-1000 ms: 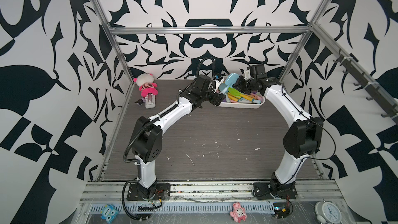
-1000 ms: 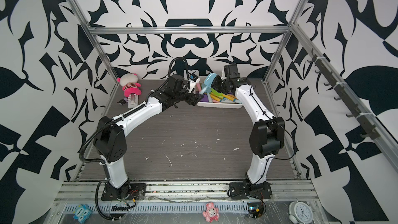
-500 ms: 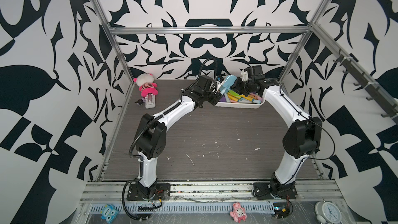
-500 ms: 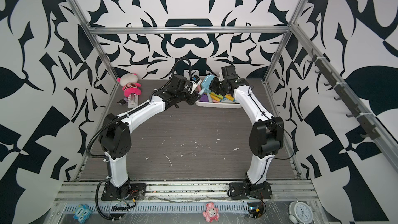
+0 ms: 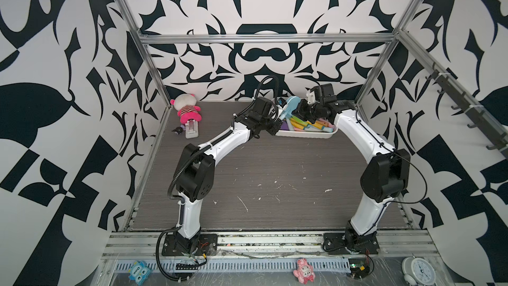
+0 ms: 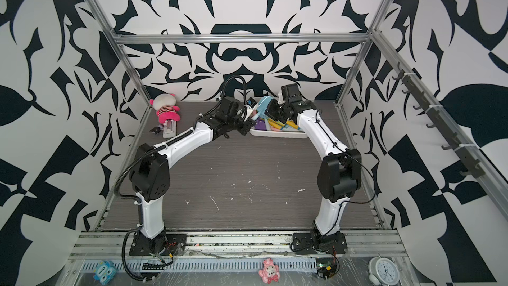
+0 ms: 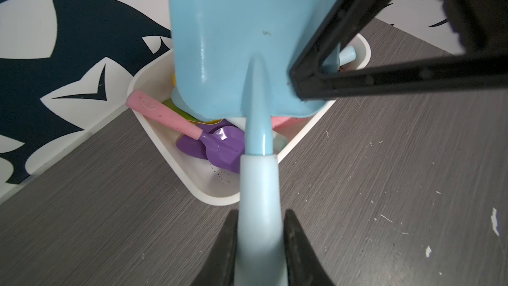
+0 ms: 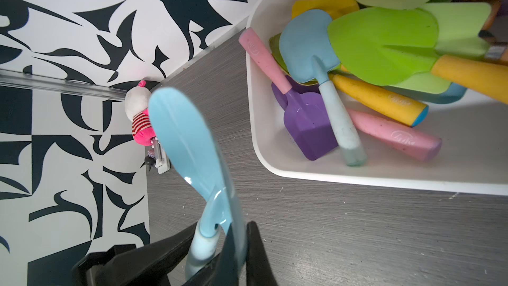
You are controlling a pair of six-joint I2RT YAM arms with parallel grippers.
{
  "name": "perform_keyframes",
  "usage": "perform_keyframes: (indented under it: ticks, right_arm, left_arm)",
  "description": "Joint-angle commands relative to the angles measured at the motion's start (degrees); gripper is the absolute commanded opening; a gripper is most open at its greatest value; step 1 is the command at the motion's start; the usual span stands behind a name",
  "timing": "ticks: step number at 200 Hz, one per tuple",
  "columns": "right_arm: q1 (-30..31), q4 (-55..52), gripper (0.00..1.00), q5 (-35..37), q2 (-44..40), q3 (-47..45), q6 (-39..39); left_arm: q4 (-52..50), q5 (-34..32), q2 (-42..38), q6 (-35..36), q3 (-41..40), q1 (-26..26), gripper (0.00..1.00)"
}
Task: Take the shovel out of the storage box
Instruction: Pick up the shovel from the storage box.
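The light blue shovel (image 5: 290,103) (image 6: 264,103) hangs in the air over the left end of the white storage box (image 5: 305,135) (image 6: 275,135). My right gripper (image 8: 239,226) (image 5: 297,110) is shut on the edge of its blade (image 8: 181,133). My left gripper (image 7: 259,215) (image 5: 279,116) has its jaws pressed against both sides of the pale handle (image 7: 259,188). The blade (image 7: 247,37) rises above the storage box (image 7: 217,200). Several other shovels lie in the storage box (image 8: 384,182), among them a purple one (image 8: 308,125) and a green one (image 8: 384,42).
The patterned back wall stands close behind the box. A pink plush toy (image 5: 188,108) and a small white object (image 5: 191,130) lie at the back left. Small toys (image 5: 303,273) and a clock (image 5: 419,271) sit on the front rail, outside the grey floor.
My left arm has reached further toward the box and its jaws have closed on the shovel's handle. The right gripper has kept its hold on the blade and shifted slightly left.
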Motion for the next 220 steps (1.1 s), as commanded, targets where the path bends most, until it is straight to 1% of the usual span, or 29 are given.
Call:
perform_keyframes:
  ticks: [1,20,45,56,67,68,70,84,90,107,136,177,192,220]
  right_arm:
    - [0.32,1.77,0.0,-1.55,-3.39,-0.01,-0.41]
    - [0.31,1.8,0.0,-1.81,-3.61,-0.01,-0.6]
    - [0.49,1.88,0.0,-2.17,-4.03,-0.04,-1.08]
    - [0.49,1.98,0.0,-2.2,-4.43,-0.33,-1.23]
    - [0.49,2.56,0.07,-2.14,-5.12,-0.84,-1.23]
    - [0.44,2.7,0.09,-2.19,-5.24,-0.98,-1.23]
    - [0.47,2.73,0.1,-2.2,-5.31,-0.98,-1.24]
    - [0.49,3.44,0.34,-2.19,-6.43,-1.71,-1.37]
    - [0.49,3.79,0.41,-2.05,-7.01,-1.9,-1.54]
    - [0.49,4.55,0.54,-1.23,-8.8,-2.72,-2.22]
    - [0.53,5.74,0.67,2.1,-12.59,-5.0,-4.01]
    - [0.49,7.88,0.91,7.29,-19.65,-9.66,-8.24]
    - [0.49,6.16,0.93,8.35,-20.7,-9.44,-9.89]
    - [0.48,3.09,0.95,10.01,-22.05,-9.24,-11.99]
  left_arm:
    - [-2.18,1.32,-0.18,1.79,1.72,-0.14,0.18]
    - [-2.77,2.04,-1.07,2.1,1.43,-0.15,0.13]
    - [-2.65,2.77,-2.89,1.69,0.2,-0.14,0.04]
    - [-2.59,2.52,-3.73,1.17,-0.41,-0.14,0.03]
    - [-2.63,1.92,-4.66,0.48,-1.22,-0.14,0.02]
    - [-2.63,1.86,-4.77,0.37,-1.28,-0.19,0.02]
    - [-2.57,1.75,-4.97,0.22,-1.4,-0.11,0.02]
    - [-2.2,1.27,-6.46,-0.96,-2.8,-0.08,0.01]
    - [-1.98,0.84,-7.17,-1.31,-3.45,0.03,0.01]
    - [-1.57,0.1,-9.07,-2.46,-5.2,0.27,0.0]
    - [-1.58,-1.02,-12.21,-5.94,-7.89,1.55,0.0]
    - [-1.99,-4.05,-15.7,-9.98,-11.61,4.28,0.0]
    - [-2.87,-5.2,-16.46,-12.0,-12.04,5.99,0.0]
    - [-5.59,-7.37,-16.43,-15.39,-11.18,8.89,0.0]
